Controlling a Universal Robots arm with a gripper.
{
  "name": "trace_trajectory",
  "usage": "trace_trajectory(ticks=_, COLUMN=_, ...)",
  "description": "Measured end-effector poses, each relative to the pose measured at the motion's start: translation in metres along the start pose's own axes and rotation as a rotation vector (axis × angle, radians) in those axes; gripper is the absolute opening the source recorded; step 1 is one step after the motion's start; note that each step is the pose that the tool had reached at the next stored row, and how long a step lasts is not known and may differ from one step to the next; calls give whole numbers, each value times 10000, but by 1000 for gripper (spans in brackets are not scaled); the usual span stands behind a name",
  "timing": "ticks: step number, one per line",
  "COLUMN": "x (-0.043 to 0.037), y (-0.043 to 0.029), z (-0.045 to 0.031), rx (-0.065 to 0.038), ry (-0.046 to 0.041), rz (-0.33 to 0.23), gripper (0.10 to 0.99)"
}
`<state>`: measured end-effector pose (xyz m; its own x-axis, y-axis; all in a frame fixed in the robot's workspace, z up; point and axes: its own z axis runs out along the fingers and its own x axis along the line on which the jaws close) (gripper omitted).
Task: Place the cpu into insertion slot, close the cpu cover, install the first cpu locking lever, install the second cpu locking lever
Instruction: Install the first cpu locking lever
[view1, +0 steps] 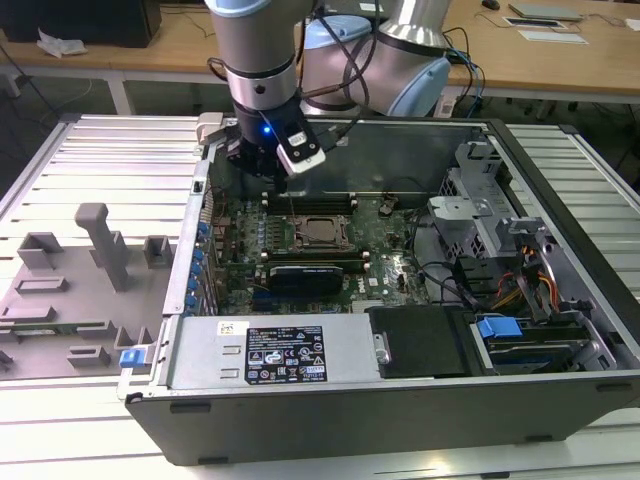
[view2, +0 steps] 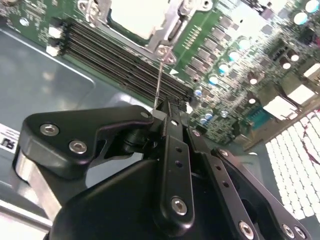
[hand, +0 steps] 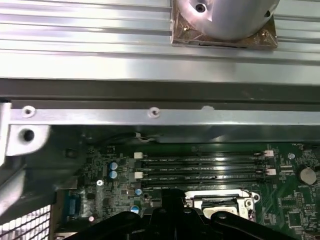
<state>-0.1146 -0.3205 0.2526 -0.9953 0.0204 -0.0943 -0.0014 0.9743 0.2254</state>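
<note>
The insertion slot (view1: 322, 231) sits mid-board on the green motherboard. In the second wrist view the cpu (view2: 136, 17) lies in it, pale and flat, with the silvery cpu cover (view2: 165, 36) down around it. A thin silvery locking lever (view2: 158, 80) rises from the socket's corner to my black gripper (view2: 167, 107), whose fingers are pressed together on the lever's end. In the exterior view the gripper (view1: 262, 178) hangs over the board behind the socket, toward that view's left. The first wrist view shows the socket (hand: 220, 202) beyond the gripper (hand: 167, 200).
Long black memory slots (view2: 120, 55) run between gripper and socket. A black card (view1: 305, 272) lies in front of the socket. The case's metal rear wall (hand: 150, 117) is close behind the gripper. Drive bays (view1: 500, 250) fill the exterior view's right, and grey fixtures (view1: 100, 245) stand outside on its left.
</note>
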Motion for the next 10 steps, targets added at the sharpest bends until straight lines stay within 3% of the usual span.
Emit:
trace_trajectory(ticks=4, x=-123, y=-2, z=19, rx=0, ry=0, rz=0, gripper=106)
trace_trajectory(ticks=10, x=-406, y=-8, z=52, rx=1, ry=0, rz=0, gripper=106)
